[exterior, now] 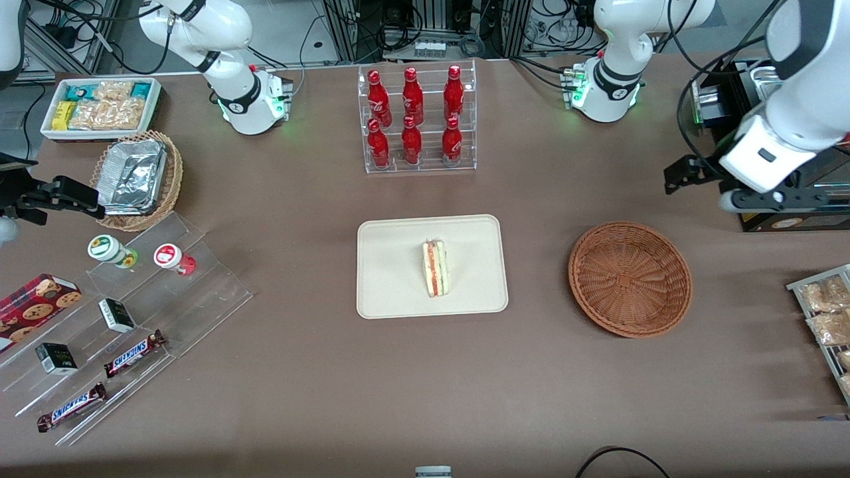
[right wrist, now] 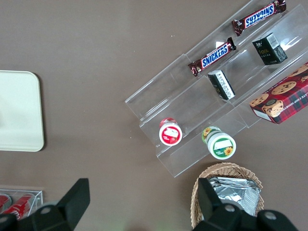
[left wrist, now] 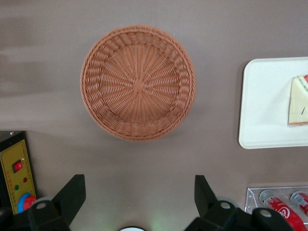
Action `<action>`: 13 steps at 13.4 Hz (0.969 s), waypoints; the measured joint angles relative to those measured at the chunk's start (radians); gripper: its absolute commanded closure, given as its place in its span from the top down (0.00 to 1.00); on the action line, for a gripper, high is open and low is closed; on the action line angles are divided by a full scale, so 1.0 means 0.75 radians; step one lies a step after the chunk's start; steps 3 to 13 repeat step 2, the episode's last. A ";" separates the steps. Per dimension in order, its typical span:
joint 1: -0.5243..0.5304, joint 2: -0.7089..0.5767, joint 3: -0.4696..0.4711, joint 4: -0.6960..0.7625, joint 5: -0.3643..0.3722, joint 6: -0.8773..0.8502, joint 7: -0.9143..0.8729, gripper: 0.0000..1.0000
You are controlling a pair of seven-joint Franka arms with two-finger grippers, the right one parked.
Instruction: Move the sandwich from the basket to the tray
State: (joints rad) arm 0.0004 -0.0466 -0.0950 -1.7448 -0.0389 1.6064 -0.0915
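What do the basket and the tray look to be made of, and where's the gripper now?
The basket looks like reddish-brown woven wicker, with visible radial weave. The tray looks like matte cream plastic or moulded fibre, smooth, low-rimmed; it holds the sandwich. The gripper is open, above the table beside the basket.

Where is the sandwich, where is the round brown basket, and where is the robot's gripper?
sandwich [exterior: 435, 268]: front view, on its striped cut edge, lying on the tray.
basket [exterior: 629, 279]: front view, on its woven floor.
gripper [left wrist: 139, 195]: left wrist view, midway between its open fingertips, above the table.
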 measured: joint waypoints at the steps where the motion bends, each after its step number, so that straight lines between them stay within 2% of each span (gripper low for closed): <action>1: 0.003 0.039 0.001 0.056 0.000 -0.026 0.002 1.00; 2: 0.004 0.072 0.001 0.107 0.000 -0.051 0.003 1.00; 13: 0.004 0.072 0.001 0.107 0.000 -0.051 0.003 1.00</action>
